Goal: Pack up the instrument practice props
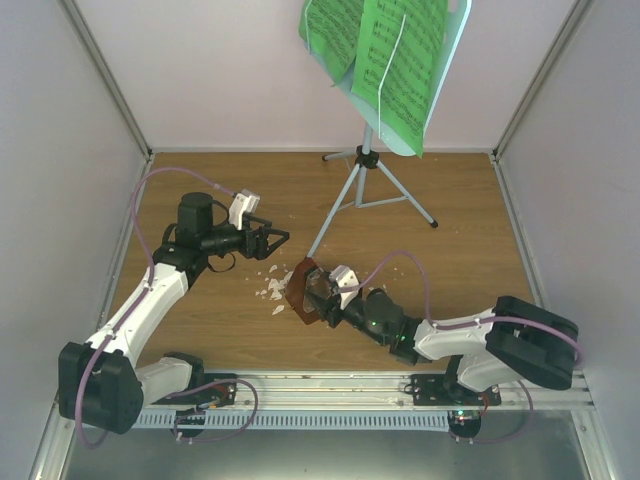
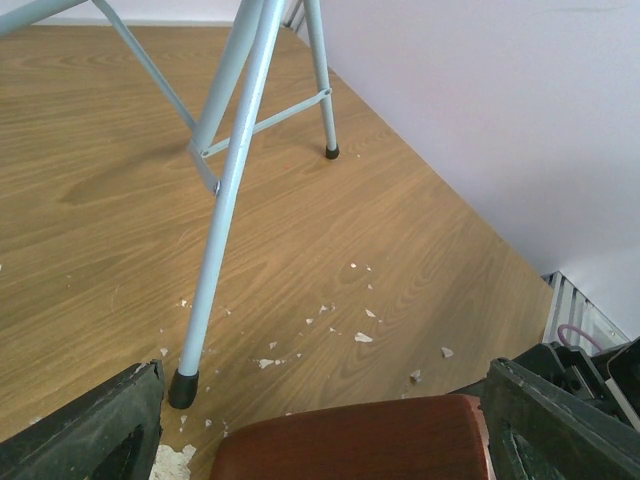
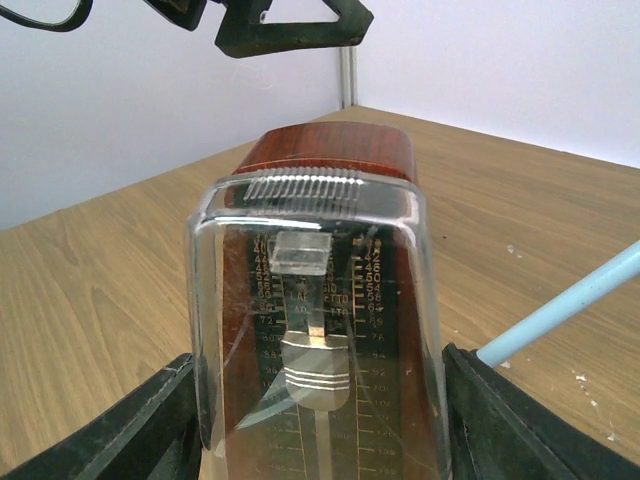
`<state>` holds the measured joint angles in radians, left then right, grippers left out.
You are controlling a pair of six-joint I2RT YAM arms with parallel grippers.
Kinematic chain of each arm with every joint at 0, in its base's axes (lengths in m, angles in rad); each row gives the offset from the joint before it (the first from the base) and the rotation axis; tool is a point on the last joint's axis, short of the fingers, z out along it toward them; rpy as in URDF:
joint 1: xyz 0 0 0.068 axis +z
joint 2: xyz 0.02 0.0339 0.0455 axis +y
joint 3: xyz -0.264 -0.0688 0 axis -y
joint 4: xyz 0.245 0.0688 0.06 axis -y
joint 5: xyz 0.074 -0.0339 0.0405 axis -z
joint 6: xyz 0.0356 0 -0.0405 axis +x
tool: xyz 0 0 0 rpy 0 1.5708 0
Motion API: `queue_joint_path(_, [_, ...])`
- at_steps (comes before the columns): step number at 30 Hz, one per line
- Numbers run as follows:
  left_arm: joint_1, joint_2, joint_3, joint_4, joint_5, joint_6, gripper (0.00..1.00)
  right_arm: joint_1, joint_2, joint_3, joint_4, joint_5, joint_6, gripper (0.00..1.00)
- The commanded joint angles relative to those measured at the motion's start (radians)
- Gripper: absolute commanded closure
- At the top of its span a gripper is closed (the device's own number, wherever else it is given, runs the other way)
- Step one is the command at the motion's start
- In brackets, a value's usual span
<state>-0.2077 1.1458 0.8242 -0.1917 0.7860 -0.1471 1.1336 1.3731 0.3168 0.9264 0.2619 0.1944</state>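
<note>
Reddish-brown glossy pyramid metronome (image 3: 315, 300), clear-fronted | right gripper (image 3: 318, 430) clamps it

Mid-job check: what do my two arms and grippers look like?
The left arm and right arm are white shells with black joints, each trailed by a looping purple cable. The left gripper and right gripper have black angular fingers and white wrist blocks.

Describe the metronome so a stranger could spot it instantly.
On the wooden table, follow the music stand's near leg down. The right pincer grips the metronome there: a small reddish-brown pyramid with a clear front, beside white crumbs.
</note>
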Motion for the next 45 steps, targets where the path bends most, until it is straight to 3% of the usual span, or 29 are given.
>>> queue_joint_path(1, [0.004,0.005,0.0,0.026,0.011,0.006,0.13,0.024,0.04,-0.021,-0.056,-0.006,0.01,0.5])
queue_joint_path(12, [0.004,0.006,0.0,0.026,0.014,0.006,0.13,0.026,0.042,0.001,-0.083,-0.002,-0.004,0.44])
queue_joint_path(15, [0.004,0.005,-0.001,0.026,0.016,0.006,0.13,0.026,0.017,0.015,-0.114,-0.008,-0.006,0.34])
queue_joint_path(18, [0.005,-0.001,-0.003,0.027,0.015,0.007,0.12,0.026,-0.03,0.023,-0.157,0.002,-0.015,0.16])
queue_joint_path(22, [0.004,-0.009,-0.007,0.029,0.014,0.008,0.09,0.025,-0.132,0.024,-0.24,0.03,-0.019,0.02])
queue_joint_path(25, [0.004,-0.017,-0.01,0.03,0.01,0.01,0.04,0.021,-0.244,0.012,-0.326,0.037,-0.003,0.01])
queue_joint_path(26, [0.005,-0.03,-0.013,0.037,0.011,0.013,0.01,-0.002,-0.355,-0.01,-0.394,0.04,0.027,0.0])
queue_joint_path(30, [-0.04,-0.078,-0.018,0.05,0.019,0.048,0.01,-0.12,-0.481,-0.031,-0.582,0.022,0.099,0.0])
queue_joint_path(36, [-0.328,-0.18,-0.025,-0.006,-0.317,0.1,0.01,-0.451,-0.579,-0.001,-0.817,-0.095,0.174,0.01])
queue_joint_path(39, [-0.439,-0.178,-0.018,-0.06,-0.517,0.095,0.01,-0.59,-0.596,-0.008,-0.834,-0.194,0.183,0.0])
queue_joint_path(42, [-0.498,-0.159,-0.02,-0.099,-0.691,0.072,0.01,-0.657,-0.616,-0.03,-0.799,-0.246,0.191,0.0])
queue_joint_path(45, [-0.529,-0.134,-0.016,-0.115,-0.724,0.058,0.01,-0.673,-0.627,-0.04,-0.775,-0.258,0.209,0.0])
